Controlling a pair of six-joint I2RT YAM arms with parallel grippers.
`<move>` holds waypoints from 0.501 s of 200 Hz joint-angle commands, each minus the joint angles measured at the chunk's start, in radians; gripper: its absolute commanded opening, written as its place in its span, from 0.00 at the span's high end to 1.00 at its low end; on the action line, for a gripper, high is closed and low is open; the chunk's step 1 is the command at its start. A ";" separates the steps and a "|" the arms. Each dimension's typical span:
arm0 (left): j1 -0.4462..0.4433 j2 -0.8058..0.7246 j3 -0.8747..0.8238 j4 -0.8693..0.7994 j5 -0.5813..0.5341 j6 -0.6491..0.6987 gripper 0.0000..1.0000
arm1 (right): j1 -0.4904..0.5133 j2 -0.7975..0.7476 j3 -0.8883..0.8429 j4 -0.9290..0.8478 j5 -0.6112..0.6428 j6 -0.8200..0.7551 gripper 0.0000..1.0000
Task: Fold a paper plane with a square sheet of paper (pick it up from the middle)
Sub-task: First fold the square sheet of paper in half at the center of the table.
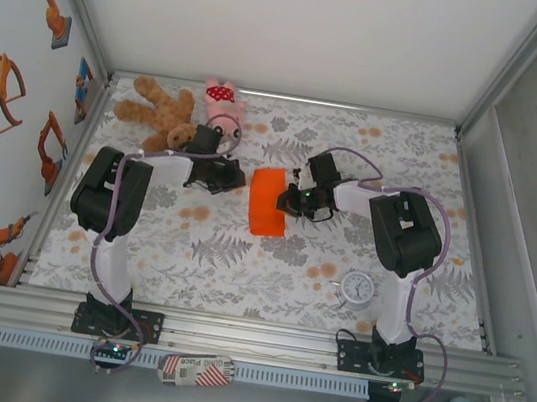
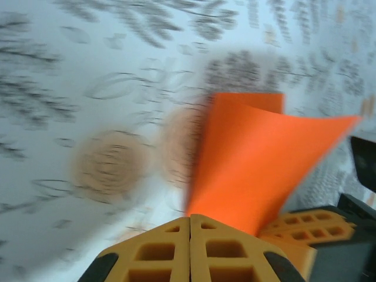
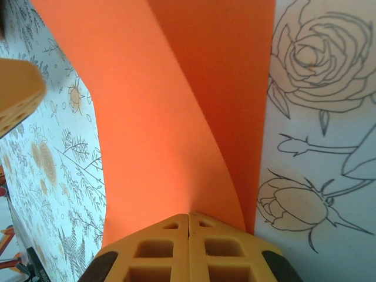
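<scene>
The square sheet of paper [image 1: 268, 203] lies mid-table [image 1: 238, 267], one half curling upward. The right gripper [image 3: 188, 217] pinches the raised edge. The left gripper [image 2: 190, 219] is pressed together beside it, grip unclear. Align the edges before creasing.

White-tubed arms [image 1: 109, 263] carry black housings, purple cables [image 1: 447, 243] and orange latticed fingers [image 2: 170, 235].

Bright orange paper [image 1: 268, 203], grey floral tablecloth [image 1: 240, 257]

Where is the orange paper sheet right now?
The square sheet of paper lies mid-table in the top view, curled upward, between the left gripper and the right gripper, which is shut on its right edge.
</scene>
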 commanded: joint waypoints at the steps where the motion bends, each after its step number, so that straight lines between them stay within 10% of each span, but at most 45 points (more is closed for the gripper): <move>1: -0.052 -0.024 0.003 0.036 0.025 0.022 0.92 | -0.008 0.136 -0.086 -0.252 0.241 -0.037 1.00; 100: -0.034 0.173 0.168 -0.106 -0.095 -0.023 0.93 | -0.009 0.136 -0.099 -0.246 0.253 -0.043 1.00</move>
